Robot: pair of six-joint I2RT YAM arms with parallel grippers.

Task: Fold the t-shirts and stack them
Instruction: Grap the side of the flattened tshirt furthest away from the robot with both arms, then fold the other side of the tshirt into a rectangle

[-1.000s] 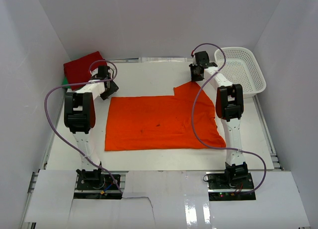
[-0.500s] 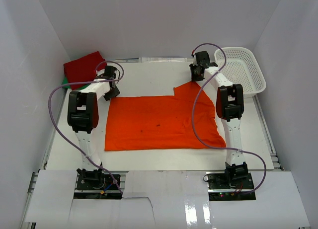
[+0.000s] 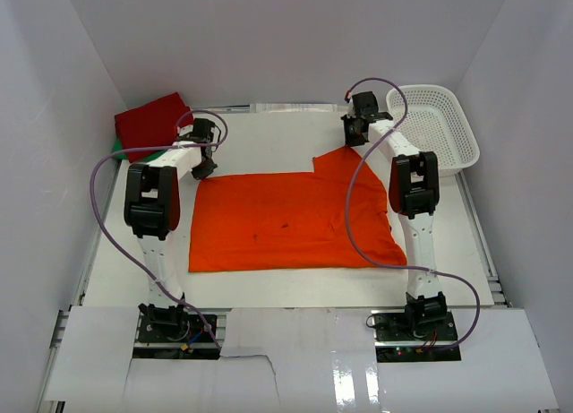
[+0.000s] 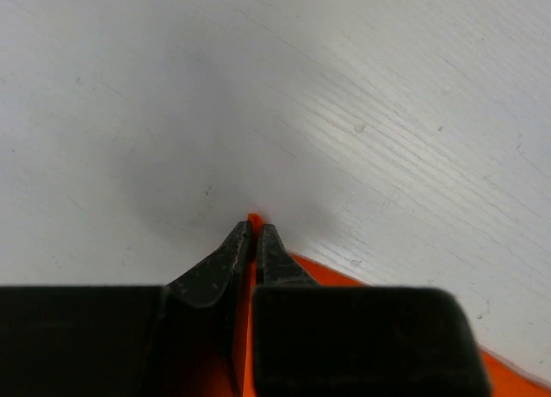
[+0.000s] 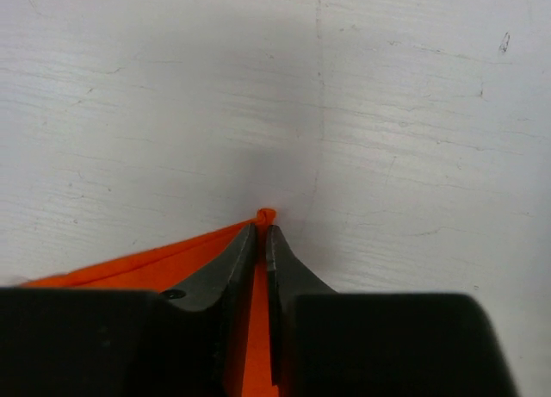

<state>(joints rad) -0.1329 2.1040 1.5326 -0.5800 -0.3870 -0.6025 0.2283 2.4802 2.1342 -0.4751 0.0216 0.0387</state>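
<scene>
The orange t-shirt lies flat in the middle of the table. The left gripper pinches its far left corner. The right gripper pinches its far right corner. The folded red t-shirt sits far left.

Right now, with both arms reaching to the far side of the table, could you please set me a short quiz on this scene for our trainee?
1. True or false: the bright orange cloth t-shirt is lying inside the white plastic mesh basket.
2. What does the left hand pinch? A) a corner of the orange t-shirt B) the basket's rim C) nothing
3. Fill in: the folded deep red cloth t-shirt lies at the far ____ corner of the table.
Key: 1 false, it lies spread on the table. 2 A, and the right hand pinches another corner of it. 3 left.
</scene>
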